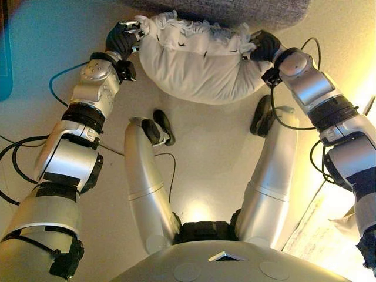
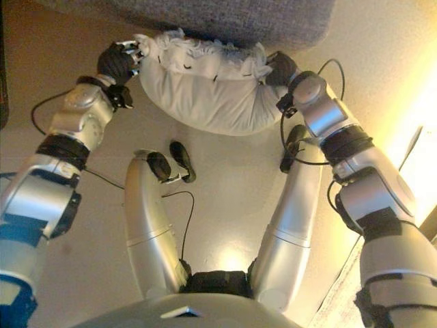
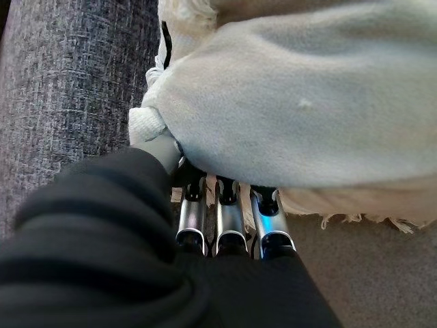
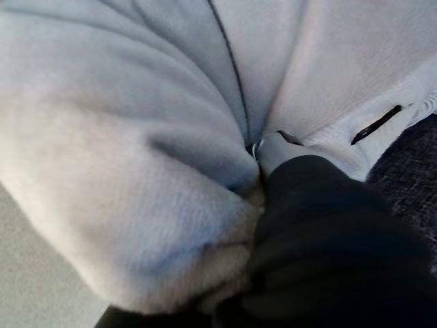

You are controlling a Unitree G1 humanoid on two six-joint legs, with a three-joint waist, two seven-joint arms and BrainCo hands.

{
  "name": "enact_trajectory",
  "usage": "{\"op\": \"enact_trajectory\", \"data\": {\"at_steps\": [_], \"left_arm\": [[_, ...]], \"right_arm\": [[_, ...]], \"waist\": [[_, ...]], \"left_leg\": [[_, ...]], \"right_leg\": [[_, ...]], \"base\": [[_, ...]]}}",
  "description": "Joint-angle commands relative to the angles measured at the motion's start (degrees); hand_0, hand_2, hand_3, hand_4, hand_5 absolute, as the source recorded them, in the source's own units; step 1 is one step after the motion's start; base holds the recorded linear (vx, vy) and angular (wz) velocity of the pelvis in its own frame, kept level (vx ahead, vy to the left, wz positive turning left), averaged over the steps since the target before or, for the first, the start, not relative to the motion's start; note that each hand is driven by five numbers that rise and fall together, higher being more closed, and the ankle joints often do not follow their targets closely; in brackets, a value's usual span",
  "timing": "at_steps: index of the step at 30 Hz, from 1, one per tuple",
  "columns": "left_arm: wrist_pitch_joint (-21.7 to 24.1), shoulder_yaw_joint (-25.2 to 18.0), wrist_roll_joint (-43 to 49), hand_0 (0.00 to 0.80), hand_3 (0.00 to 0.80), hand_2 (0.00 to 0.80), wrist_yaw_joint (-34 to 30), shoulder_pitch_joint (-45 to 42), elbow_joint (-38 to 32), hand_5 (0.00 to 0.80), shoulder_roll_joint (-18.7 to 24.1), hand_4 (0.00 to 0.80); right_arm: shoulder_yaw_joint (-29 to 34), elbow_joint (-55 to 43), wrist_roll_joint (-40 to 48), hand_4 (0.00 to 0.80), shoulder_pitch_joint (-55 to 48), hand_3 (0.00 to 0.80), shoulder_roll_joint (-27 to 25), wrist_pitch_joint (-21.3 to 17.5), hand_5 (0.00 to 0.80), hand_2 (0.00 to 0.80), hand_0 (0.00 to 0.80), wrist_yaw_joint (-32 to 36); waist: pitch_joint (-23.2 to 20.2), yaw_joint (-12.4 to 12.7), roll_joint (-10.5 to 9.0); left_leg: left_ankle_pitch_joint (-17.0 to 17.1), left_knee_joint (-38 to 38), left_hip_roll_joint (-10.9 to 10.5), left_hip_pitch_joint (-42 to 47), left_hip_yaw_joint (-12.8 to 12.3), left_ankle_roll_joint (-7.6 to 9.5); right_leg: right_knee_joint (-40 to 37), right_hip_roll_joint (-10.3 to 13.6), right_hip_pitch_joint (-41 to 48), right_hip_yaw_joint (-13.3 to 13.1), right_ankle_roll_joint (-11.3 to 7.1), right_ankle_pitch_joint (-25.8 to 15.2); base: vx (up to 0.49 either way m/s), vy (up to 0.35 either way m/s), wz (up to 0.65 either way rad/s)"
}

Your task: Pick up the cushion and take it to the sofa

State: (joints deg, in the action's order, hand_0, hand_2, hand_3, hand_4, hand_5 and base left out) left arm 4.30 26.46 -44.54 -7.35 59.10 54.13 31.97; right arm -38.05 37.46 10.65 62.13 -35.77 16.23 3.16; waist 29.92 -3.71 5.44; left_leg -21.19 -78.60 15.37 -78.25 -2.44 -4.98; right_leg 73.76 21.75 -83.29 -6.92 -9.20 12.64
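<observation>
A white cushion (image 1: 197, 64) with a frilly edge hangs between my two hands, right in front of the grey sofa (image 1: 235, 10). My left hand (image 1: 122, 38) is shut on the cushion's left end. In the left wrist view its fingers (image 3: 222, 222) curl under the cushion (image 3: 307, 102) and the thumb presses its edge. My right hand (image 1: 263, 46) is shut on the right end. In the right wrist view the cushion (image 4: 130, 150) folds around that hand. The cushion also shows in the right eye view (image 2: 205, 85), close under the sofa (image 2: 225, 17).
The grey woven sofa front (image 3: 61, 96) stands close beside my left hand. Beige floor (image 1: 205, 147) lies below the cushion. A teal object (image 1: 4, 53) sits at the far left edge.
</observation>
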Motion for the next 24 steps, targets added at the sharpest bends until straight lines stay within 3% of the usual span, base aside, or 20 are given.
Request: {"op": "enact_trajectory", "data": {"at_steps": [1,11,16,24], "left_arm": [[5.8,-1.5,-0.6,0.8,0.8,0.8,-3.2,2.5,-3.8,0.8,-2.9,0.8],[15.5,-6.9,6.1,0.8,0.8,0.8,2.9,-12.0,-14.4,0.8,-7.0,0.8],[15.4,-9.8,8.3,0.8,0.8,0.8,5.4,-18.7,-21.7,0.8,-8.7,0.8],[11.7,-10.8,7.4,0.8,0.8,0.8,4.6,-23.2,-28.3,0.8,-7.0,0.8]], "right_arm": [[2.2,-1.4,-0.2,0.8,2.4,0.8,3.3,-3.6,0.8,0.8,0.8,-2.8],[10.3,-14.7,-1.7,0.8,-13.2,0.8,5.2,-11.0,0.8,0.8,0.8,-8.0],[14.3,-20.4,0.9,0.8,-21.7,0.8,5.5,-13.8,0.8,0.8,0.8,-6.3],[17.5,-24.2,3.6,0.8,-27.2,0.8,5.1,-16.5,0.8,0.8,0.8,-4.5]], "waist": [[-0.1,0.0,0.76],[-0.2,0.1,-0.87],[-2.5,1.0,-2.2],[-6.2,2.9,-3.8]], "left_leg": [[2.6,4.2,1.4,0.6,1.5,-5.02],[5.6,14.7,1.5,12.7,-0.3,-5.74],[8.5,23.2,0.6,20.6,-0.4,-5.69],[11.7,35.7,-2.5,32.5,-0.5,-3.84]], "right_leg": [[-5.6,1.9,6.1,-1.1,0.69,-2.3],[-12.7,-0.2,19.1,2.7,-0.66,-3.0],[-19.6,-0.5,27.9,5.2,-0.83,-3.7],[-29.6,0.2,39.4,9.6,-0.42,-5.4]], "base": [[-0.028,-0.037,0.02],[-0.004,-0.022,0.02],[0.066,-0.083,0.09],[0.104,-0.093,0.09]]}}
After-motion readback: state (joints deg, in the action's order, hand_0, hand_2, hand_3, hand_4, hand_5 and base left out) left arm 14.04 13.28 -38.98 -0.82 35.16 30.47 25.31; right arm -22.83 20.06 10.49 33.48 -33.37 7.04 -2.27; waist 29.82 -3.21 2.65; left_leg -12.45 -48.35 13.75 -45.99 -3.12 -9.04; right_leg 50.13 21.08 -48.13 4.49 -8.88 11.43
